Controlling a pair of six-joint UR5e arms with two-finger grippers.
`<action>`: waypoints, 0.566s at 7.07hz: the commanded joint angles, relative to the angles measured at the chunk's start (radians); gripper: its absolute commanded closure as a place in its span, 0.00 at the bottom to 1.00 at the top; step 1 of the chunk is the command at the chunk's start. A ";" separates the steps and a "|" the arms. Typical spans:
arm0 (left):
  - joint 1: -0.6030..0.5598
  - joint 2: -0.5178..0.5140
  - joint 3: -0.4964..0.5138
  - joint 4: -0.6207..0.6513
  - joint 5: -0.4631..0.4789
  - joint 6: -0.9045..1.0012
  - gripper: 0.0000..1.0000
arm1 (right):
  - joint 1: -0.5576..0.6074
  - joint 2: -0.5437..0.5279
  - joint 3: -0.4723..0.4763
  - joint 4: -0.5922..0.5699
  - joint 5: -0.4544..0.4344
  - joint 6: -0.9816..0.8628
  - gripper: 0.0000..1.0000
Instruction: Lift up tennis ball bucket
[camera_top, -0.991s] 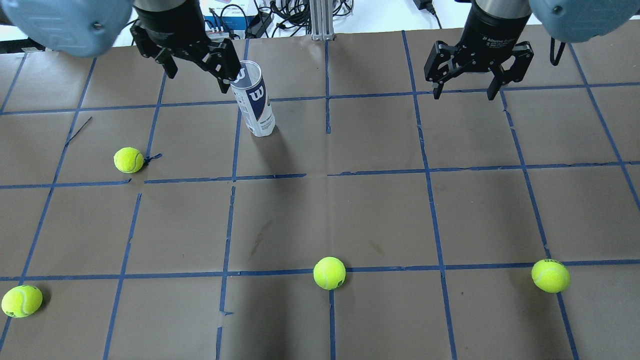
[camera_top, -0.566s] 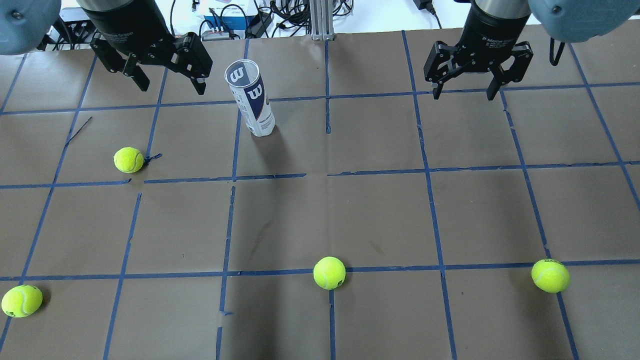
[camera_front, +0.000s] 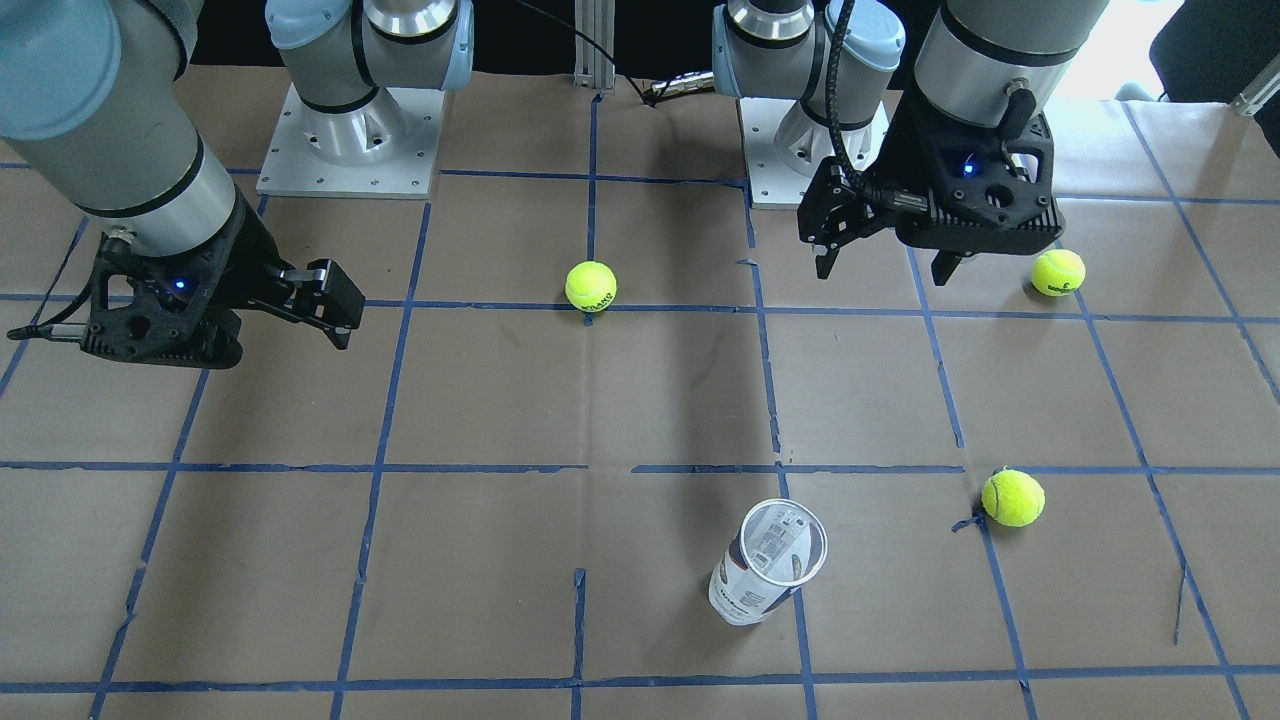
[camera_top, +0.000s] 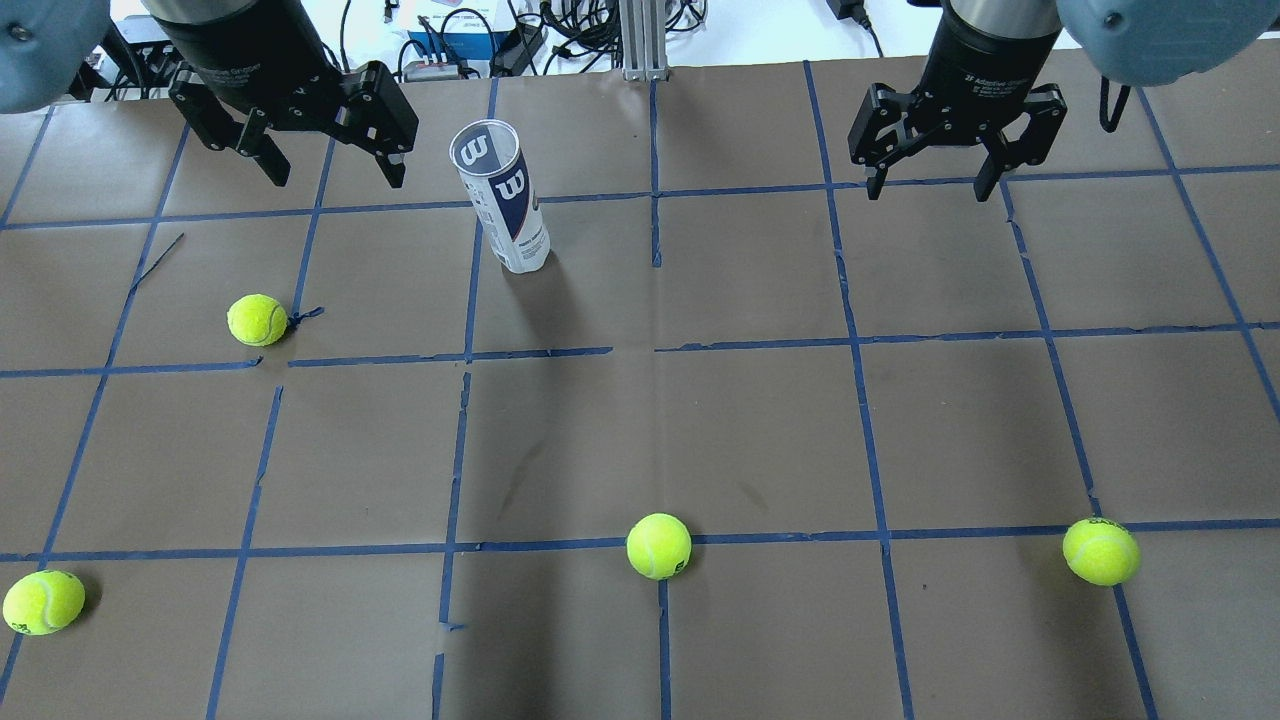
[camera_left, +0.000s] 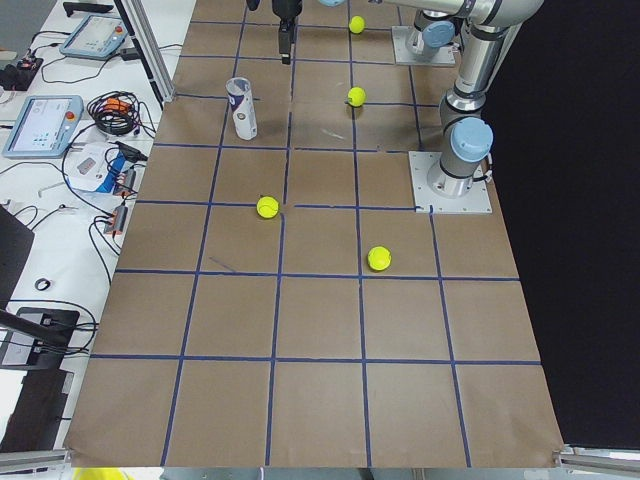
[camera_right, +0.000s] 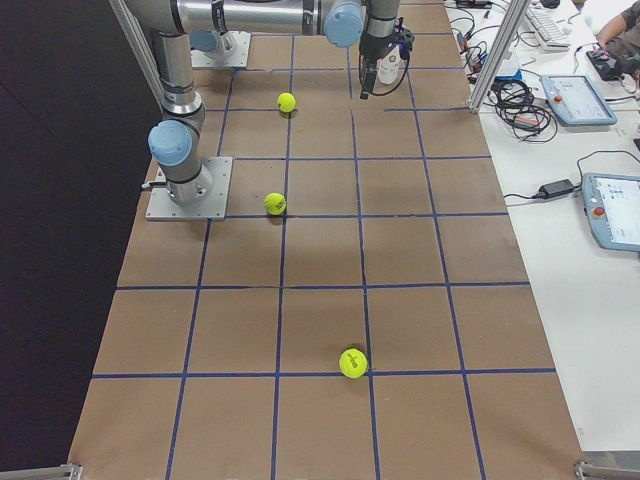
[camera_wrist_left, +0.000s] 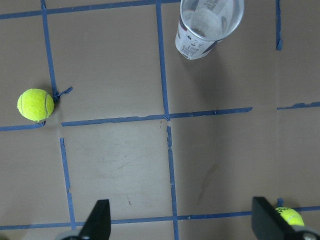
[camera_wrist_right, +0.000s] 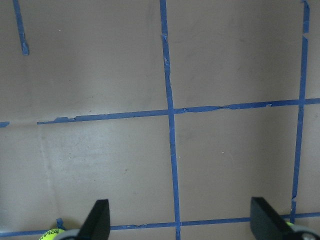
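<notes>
The tennis ball bucket (camera_top: 505, 195) is a slim clear can with a white-and-navy label. It stands upright on the brown paper at the back left and looks empty. It also shows in the front-facing view (camera_front: 765, 565) and at the top of the left wrist view (camera_wrist_left: 207, 22). My left gripper (camera_top: 333, 175) is open and empty. It hangs above the table to the left of the can, apart from it. My right gripper (camera_top: 930, 190) is open and empty at the back right, far from the can.
Several yellow-green tennis balls lie on the paper: one near the can's left front (camera_top: 257, 320), one at front centre (camera_top: 659, 546), one at front right (camera_top: 1101, 551), one at front left (camera_top: 43, 602). Blue tape lines grid the table. Cables lie beyond the back edge.
My left gripper has moved left, away from the can's top rim, and now hangs clear of it. The can and the right arm have not moved.
</notes>
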 joint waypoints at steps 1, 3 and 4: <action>0.001 0.000 0.000 0.003 -0.003 -0.004 0.00 | 0.001 -0.002 -0.002 0.001 0.005 0.000 0.00; 0.001 0.000 -0.002 0.001 0.003 0.002 0.00 | 0.001 -0.002 -0.004 -0.001 -0.001 -0.001 0.00; 0.001 0.000 -0.002 0.003 0.000 0.002 0.00 | 0.001 -0.002 -0.007 0.001 -0.004 -0.003 0.00</action>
